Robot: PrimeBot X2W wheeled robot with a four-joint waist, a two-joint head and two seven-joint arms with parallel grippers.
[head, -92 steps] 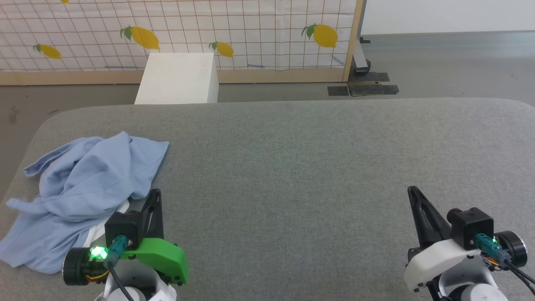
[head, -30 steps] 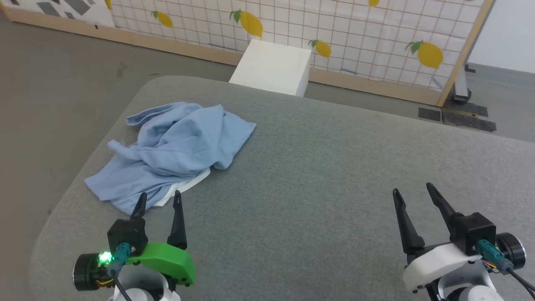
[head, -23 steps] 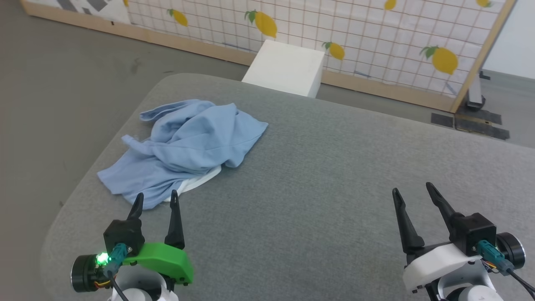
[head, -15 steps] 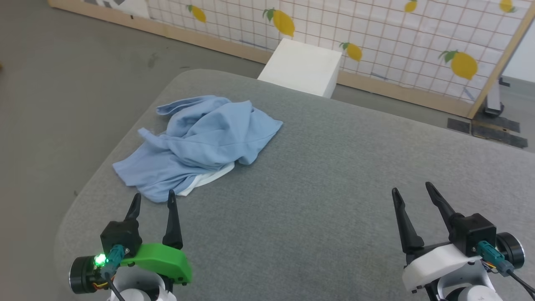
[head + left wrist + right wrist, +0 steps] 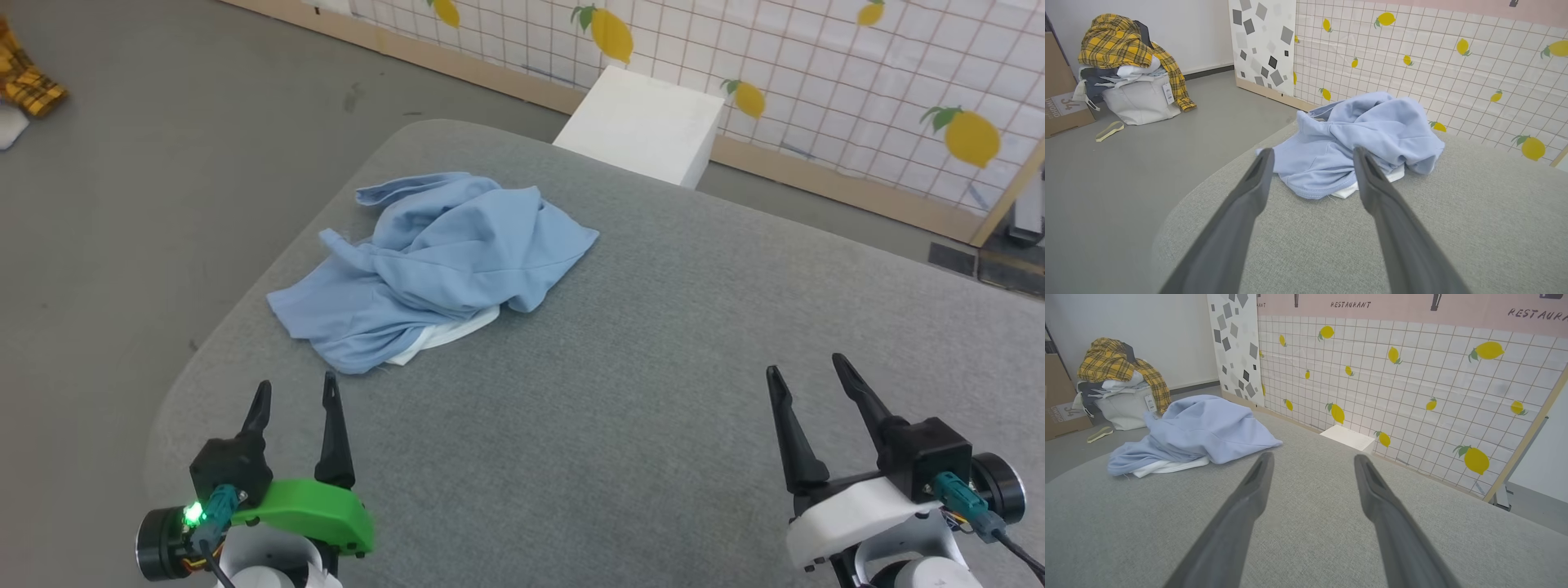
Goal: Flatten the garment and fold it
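The light blue garment (image 5: pixel 441 261) lies crumpled in a heap on the grey table (image 5: pixel 637 392), near its far left corner, with a strip of white lining peeking out at its near edge. Its logo and button are hidden in the folds. My left gripper (image 5: pixel 294 392) is open just short of the heap's near edge, not touching it. In the left wrist view the garment (image 5: pixel 1359 143) sits right beyond the open fingers (image 5: pixel 1257 175). My right gripper (image 5: pixel 804 367) stands open over bare table at the lower right; the garment (image 5: pixel 1192 435) appears far to its left.
A white box (image 5: pixel 645 122) stands on the floor behind the table, against a lemon-patterned partition (image 5: pixel 816 65). A pile of clothes with a yellow plaid shirt (image 5: pixel 1122 45) sits on the floor to the left. The table's rounded left edge (image 5: pixel 204 359) is close to my left gripper.
The head camera has swung left, shifting the whole scene rightward. Both grippers have opened since the earliest frame. The garment lies as before.
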